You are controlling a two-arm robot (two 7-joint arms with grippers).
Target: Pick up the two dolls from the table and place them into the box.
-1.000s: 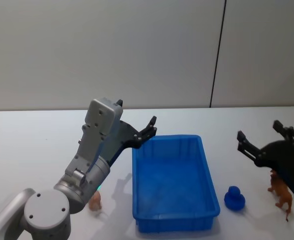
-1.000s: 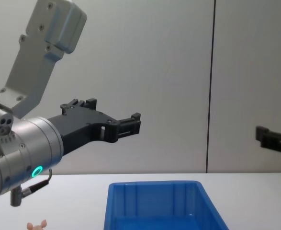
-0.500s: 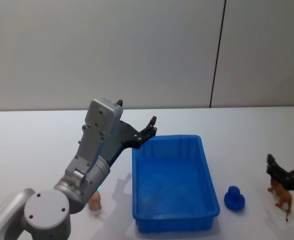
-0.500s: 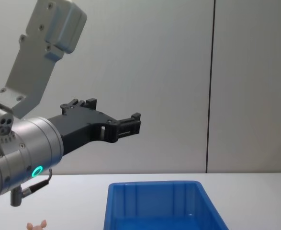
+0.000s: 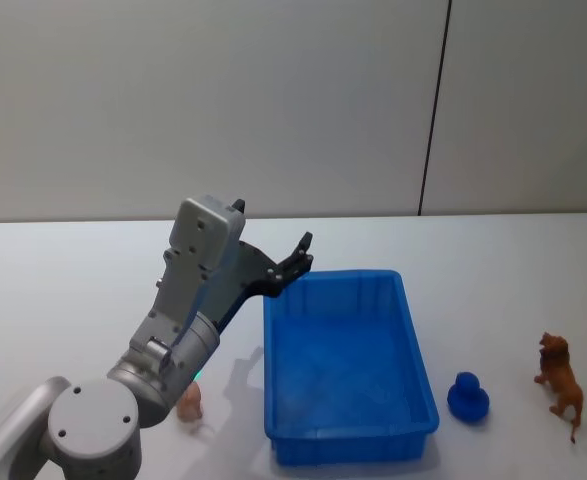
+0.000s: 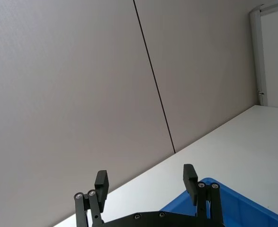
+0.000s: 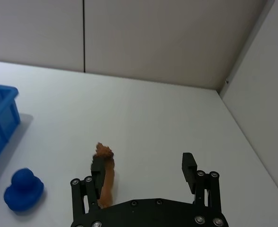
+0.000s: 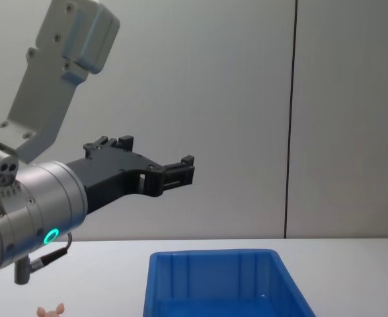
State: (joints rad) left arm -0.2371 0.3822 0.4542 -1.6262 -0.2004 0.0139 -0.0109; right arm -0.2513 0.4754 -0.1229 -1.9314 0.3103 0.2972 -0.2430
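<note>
The blue box [image 5: 413, 418] sits mid-table, and its wall [image 8: 180, 290] also shows in the chest view. The pale pink doll [image 5: 190, 402] stands on the table left of the box, its ears [image 8: 51, 310] just visible in the chest view. The brown doll [image 5: 561, 385] stands far right of the box. My left gripper [image 5: 298, 262] hangs open and empty above the box's far left corner, its fingers wide apart in the left wrist view [image 6: 146, 179]. My right gripper [image 7: 143, 169] is open, low near the brown doll [image 7: 108, 179], which shows just beyond one finger.
A small blue duck toy [image 5: 468, 397] sits on the white table [image 5: 63, 290] between the box and the brown doll. The duck [image 7: 23, 189] also shows in the right wrist view. A grey wall with a dark seam stands behind the table.
My right gripper has pulled back to the right, from beside the brown doll to the head view's edge. The left arm, box and dolls have not moved.
</note>
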